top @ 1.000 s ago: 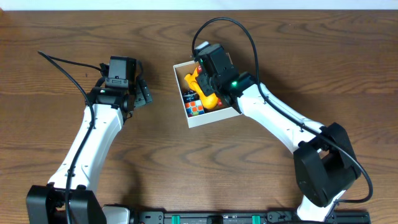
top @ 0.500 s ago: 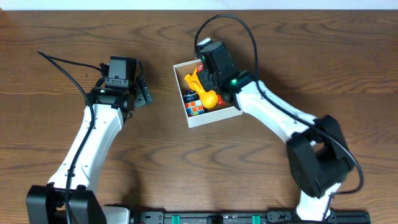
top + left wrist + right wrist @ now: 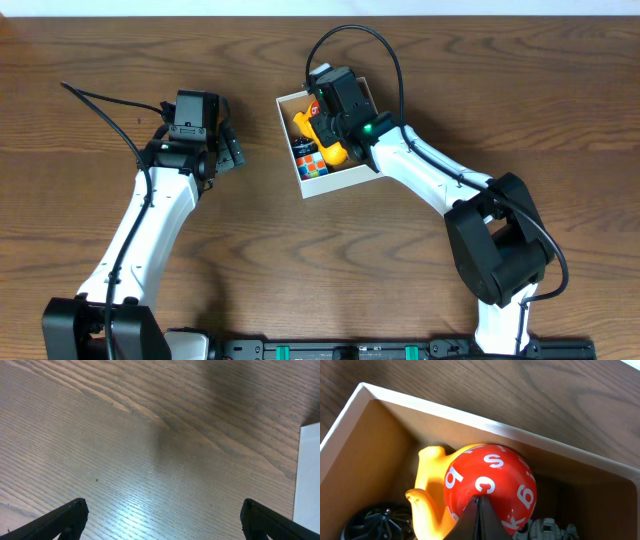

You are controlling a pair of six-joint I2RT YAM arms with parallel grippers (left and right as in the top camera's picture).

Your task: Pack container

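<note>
- Overhead: L claw (image 3: 232, 150) spread wide, empty, over bare table (image 3: 120, 60); box (image 3: 338, 182) well to its right.
- R claw (image 3: 479, 510) pinched shut, holding nothing, inside box. Tips at red ball (image 3: 505, 485); yellow toy (image 3: 427, 495) just left.

Brown wood-grain table (image 3: 300, 260), white-walled container (image 3: 340, 183) flat on it toward the far side

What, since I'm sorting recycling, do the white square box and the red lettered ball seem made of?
White square box: likely cardboard, matte; thin white walls, brown inside. Red lettered ball: probably glossy plastic or rubber; slight sheen, printed white characters.
</note>
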